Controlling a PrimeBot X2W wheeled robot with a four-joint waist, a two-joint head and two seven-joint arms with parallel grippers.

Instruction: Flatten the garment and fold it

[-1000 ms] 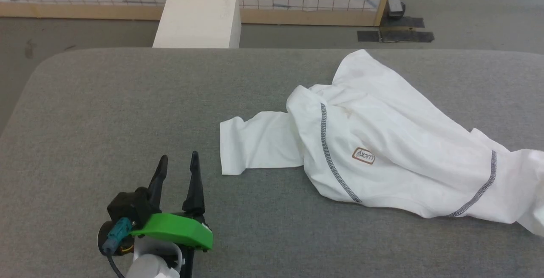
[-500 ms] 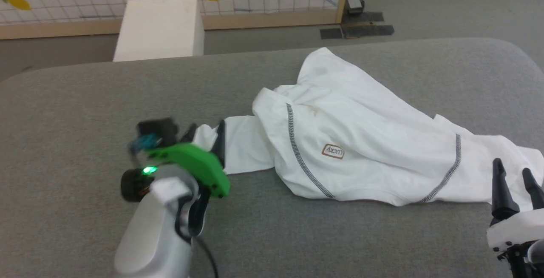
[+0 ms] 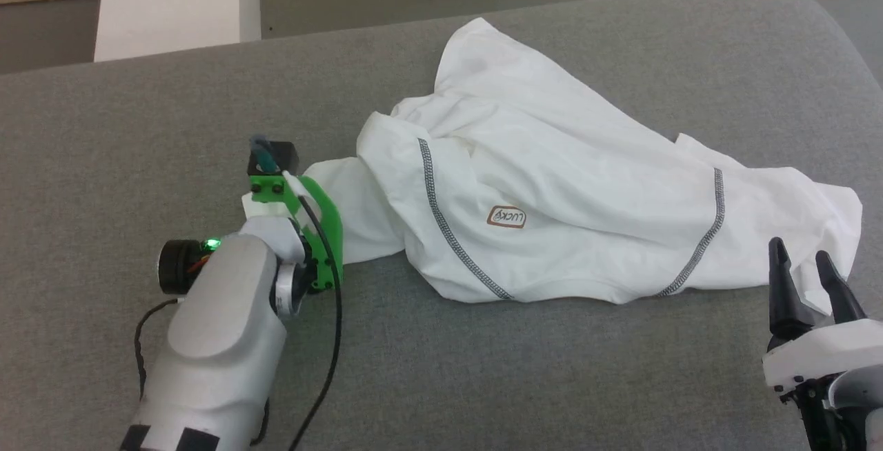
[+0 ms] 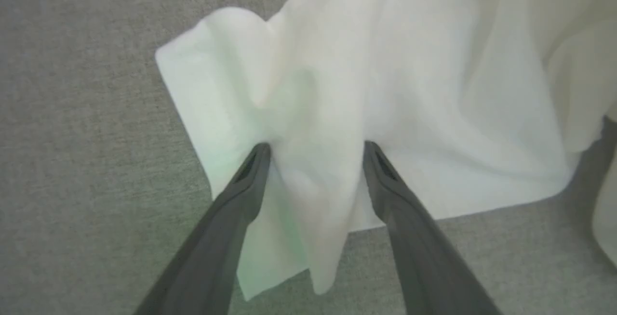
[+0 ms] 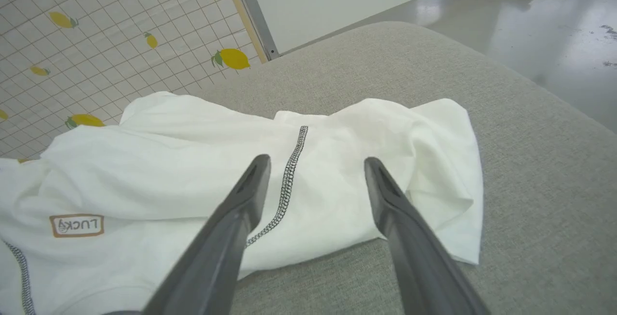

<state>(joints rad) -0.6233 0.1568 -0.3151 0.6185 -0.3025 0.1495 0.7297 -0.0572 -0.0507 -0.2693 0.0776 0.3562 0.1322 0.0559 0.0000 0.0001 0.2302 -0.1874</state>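
The garment (image 3: pixel 552 161), thin white cloth with grey stitched seams, lies crumpled on the grey woven counter (image 3: pixel 103 134). The left claw (image 4: pixel 315 149) points down, released, with its spread fingers touching the bunched sleeve end. The right claw (image 3: pixel 798 252) stands spread near the garment's opposite edge, grasping nothing.

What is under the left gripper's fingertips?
The sleeve end of the white shirt, bunched inside the open left gripper, lying on the grey padded table. The cloth covers the table beneath, so whether the tips press it down is hidden.
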